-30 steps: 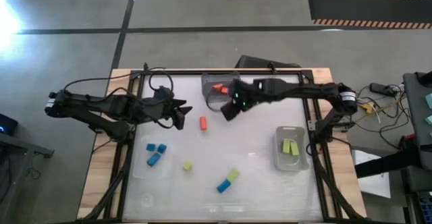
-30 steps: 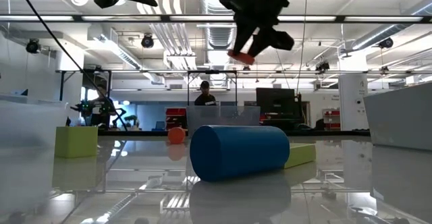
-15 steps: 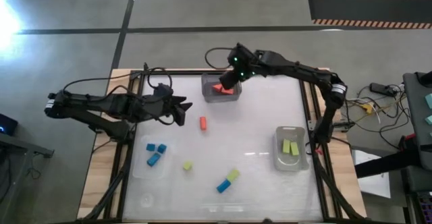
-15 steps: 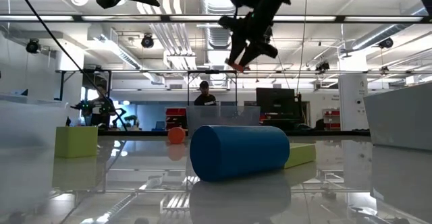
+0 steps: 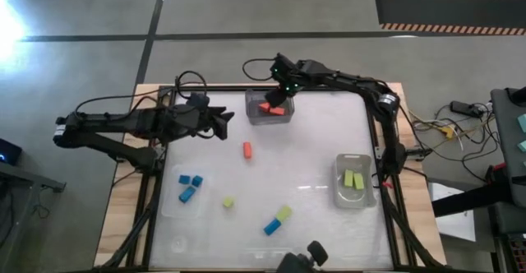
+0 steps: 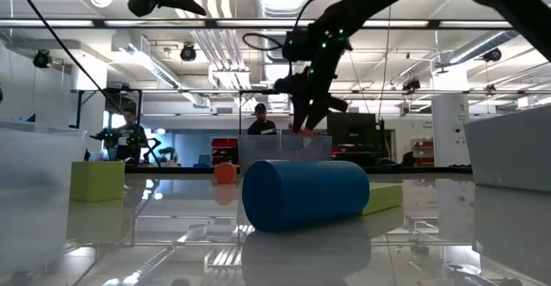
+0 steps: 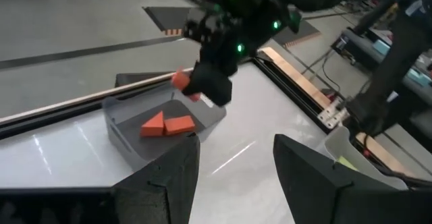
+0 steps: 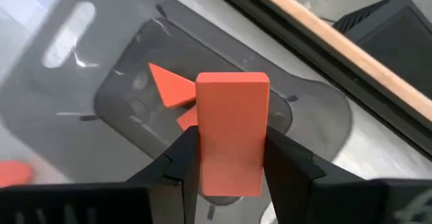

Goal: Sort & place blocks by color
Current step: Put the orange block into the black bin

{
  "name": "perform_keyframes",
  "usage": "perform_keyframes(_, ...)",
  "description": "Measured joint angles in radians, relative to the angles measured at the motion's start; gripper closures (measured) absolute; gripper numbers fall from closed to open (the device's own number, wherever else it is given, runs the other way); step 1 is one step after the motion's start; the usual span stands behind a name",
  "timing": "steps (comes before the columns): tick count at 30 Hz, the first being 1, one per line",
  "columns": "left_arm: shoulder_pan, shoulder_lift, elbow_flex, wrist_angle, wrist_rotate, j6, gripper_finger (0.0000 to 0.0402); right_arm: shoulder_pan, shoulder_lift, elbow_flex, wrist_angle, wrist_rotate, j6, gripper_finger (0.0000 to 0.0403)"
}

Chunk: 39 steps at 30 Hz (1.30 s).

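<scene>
My right gripper (image 5: 283,94) hangs over the clear bin (image 5: 255,117) at the table's far middle, shut on an oblong orange-red block (image 8: 231,116). Two orange-red blocks (image 5: 271,108) lie in that bin. My left gripper (image 7: 236,146) is open in the air left of the bin (image 7: 118,126), touching nothing. Another orange-red block (image 5: 246,150) lies on the table. Blue blocks (image 5: 191,186) sit in the left bin and yellow-green ones (image 5: 353,179) in the right bin. Loose on the table are a yellow-green block (image 5: 228,201), another yellow-green one (image 5: 283,214) and a blue one (image 5: 271,226). My right gripper pinches the orange-red block between its two fingers (image 8: 185,160), which press on its two long sides near one end (image 8: 231,173). The block's other end sticks out past the fingertips toward the bin. The fingers point down, slanting from the right. The block is lifted clear above the bin.
The table's raised frame (image 5: 374,125) runs along its edges. A dark object (image 5: 300,261) shows at the near edge. In the low view a blue block (image 6: 306,193) lies close in front, with a yellow-green block (image 6: 97,181) to its left. A person (image 6: 261,122) stands far behind.
My right gripper, still shut on the orange-red block, has swung from the table's middle toward the far edge and come down over the far bin. My left gripper has shifted a little toward the far edge. A dark object has appeared at the near edge.
</scene>
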Motion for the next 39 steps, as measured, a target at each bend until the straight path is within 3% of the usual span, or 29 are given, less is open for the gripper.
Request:
perform_keyframes(16,0.075,0.0,0.0,-0.004,0.0,0.002,0.0228,0.0,0.101,0.117,-0.08,0.008,-0.055,0.0273)
perform_keyframes(31,0.082,0.0,-0.002,-0.008,0.0,0.003,0.0228,0.0,0.113,0.124,-0.119,0.008,-0.844,0.0273)
perform_keyframes(39,0.082,0.0,-0.002,-0.008,0.0,0.002,0.0228,0.0,0.127,0.124,-0.112,0.008,-0.85,0.0248)
